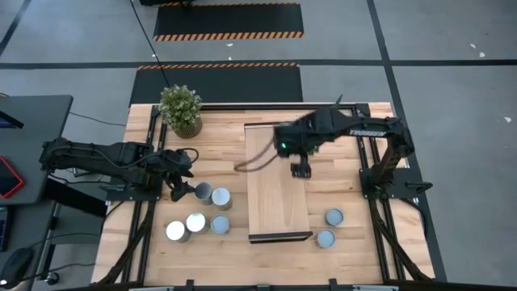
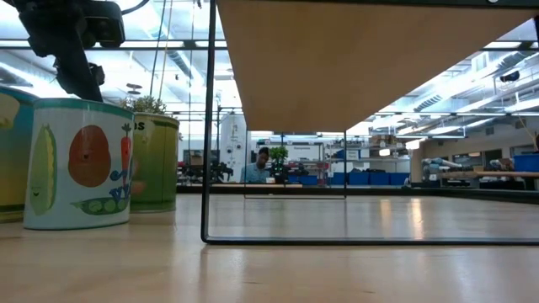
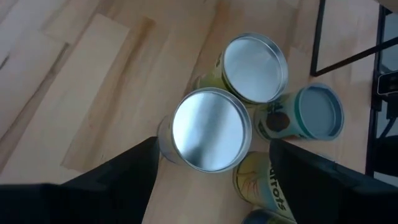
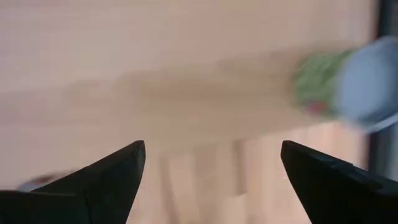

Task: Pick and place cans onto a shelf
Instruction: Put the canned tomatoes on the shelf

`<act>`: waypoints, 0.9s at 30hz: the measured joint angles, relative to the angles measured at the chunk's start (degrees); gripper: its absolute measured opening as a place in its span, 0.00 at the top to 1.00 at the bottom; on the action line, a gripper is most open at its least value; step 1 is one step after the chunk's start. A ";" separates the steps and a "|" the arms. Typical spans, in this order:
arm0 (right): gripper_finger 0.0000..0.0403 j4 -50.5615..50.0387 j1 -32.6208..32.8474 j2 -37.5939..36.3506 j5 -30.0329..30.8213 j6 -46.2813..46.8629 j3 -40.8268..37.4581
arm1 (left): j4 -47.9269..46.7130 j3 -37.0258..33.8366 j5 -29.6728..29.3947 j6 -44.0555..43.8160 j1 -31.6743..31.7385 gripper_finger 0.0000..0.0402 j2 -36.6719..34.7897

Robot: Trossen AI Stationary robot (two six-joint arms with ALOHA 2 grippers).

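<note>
Seven cans show on the tabletop: five in a cluster at the near left (image 1: 202, 192) and two at the near right (image 1: 334, 217). The light wood shelf (image 1: 275, 202) stands raised in the middle, its dark front edge toward the near side. My left gripper (image 1: 182, 191) is open. Its fingers stand on either side of the silvery-topped can (image 3: 211, 129) at the cluster's far left without touching it. My right gripper (image 1: 301, 170) is open and empty above the shelf's far half, and its wrist view shows the open fingers (image 4: 211, 149) over bare wood.
A potted green plant (image 1: 180, 109) stands at the far left. Other cans (image 3: 256, 67) stand close against the one between my left fingers. The shelf rests on a thin black frame (image 2: 205, 168), open underneath. Black rails (image 1: 145, 202) run along both table sides.
</note>
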 joint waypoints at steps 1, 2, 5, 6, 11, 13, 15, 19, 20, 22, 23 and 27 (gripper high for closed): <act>0.05 0.26 1.38 -1.26 -0.25 1.91 -1.23 | 0.00 0.00 -0.01 0.25 0.00 0.23 0.00; 0.06 0.68 2.68 -2.81 -0.02 4.12 -2.72 | 0.00 0.00 0.00 0.42 0.00 0.23 0.00; 0.07 1.05 5.98 -7.66 0.40 11.01 -8.31 | 0.00 0.00 0.00 0.57 0.00 0.23 -0.02; 0.07 2.09 7.22 -9.44 0.47 13.13 -10.36 | 0.00 0.00 0.02 0.92 -0.02 0.23 -0.02; 0.07 9.04 15.68 -17.19 -0.71 23.34 -21.59 | -0.01 0.00 0.02 2.35 -0.02 0.23 -0.02; 0.07 11.83 19.46 -18.98 -0.79 27.40 -25.92 | -0.01 0.00 0.02 2.35 -0.02 0.23 -0.02; 0.07 15.38 23.23 -20.10 -1.12 30.37 -29.87 | -0.02 0.00 0.02 2.30 -0.02 0.23 -0.02; 0.07 22.83 29.93 -19.65 -3.78 33.38 -37.40 | -0.04 0.00 0.04 1.89 -0.02 0.23 -0.02; 0.07 25.06 31.23 -19.25 -4.39 34.19 -38.98 | -0.04 0.00 0.04 1.90 -0.02 0.23 -0.02; 0.07 28.83 33.62 -17.86 -5.32 36.61 -41.86 | -0.04 0.00 0.04 1.89 -0.02 0.23 -0.02; 0.07 29.96 34.57 -16.92 -5.40 37.65 -42.84 | -0.04 0.00 0.04 1.89 -0.02 0.23 -0.02; 0.07 31.39 37.65 -12.78 -3.42 38.59 -43.49 | -0.86 0.00 0.04 1.86 -0.02 0.23 -0.02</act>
